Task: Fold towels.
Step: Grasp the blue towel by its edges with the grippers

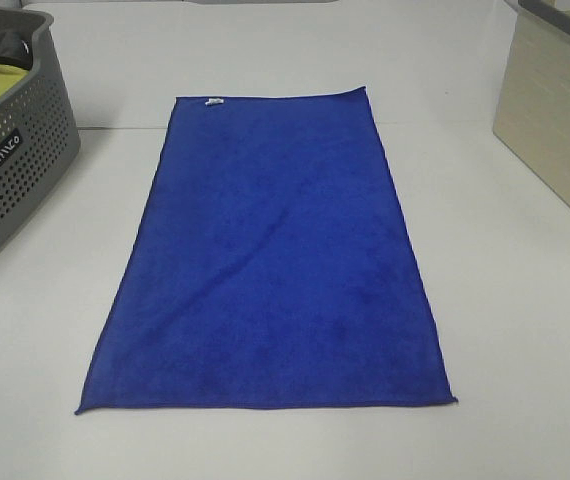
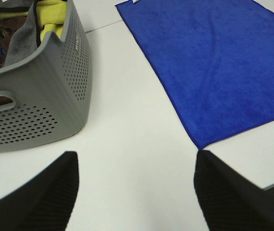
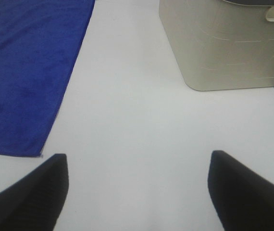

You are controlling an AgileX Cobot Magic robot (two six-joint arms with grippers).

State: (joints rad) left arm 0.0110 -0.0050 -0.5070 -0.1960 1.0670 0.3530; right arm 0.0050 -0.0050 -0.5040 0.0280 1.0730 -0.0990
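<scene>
Two containers are flanking the blue towel (image 1: 270,260), clear of it: grey basket (image 1: 25,190) left, beige bin (image 1: 555,120) right. We're seeing it lying flat on the table (image 1: 525,330), long axis running away from the camera, white tag (image 1: 213,102) at the far edge. Basket label (image 1: 6,146) isn't legible. Left gripper (image 2: 137,155) and right gripper (image 3: 138,155) are hanging spread-fingered, empty.

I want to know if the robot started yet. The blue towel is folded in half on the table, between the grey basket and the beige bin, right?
Not quite. The towel isn't folded; it lies spread out flat, as the exterior high view shows. The rest holds: it is blue, on the table, between the grey basket and the beige bin.
</scene>
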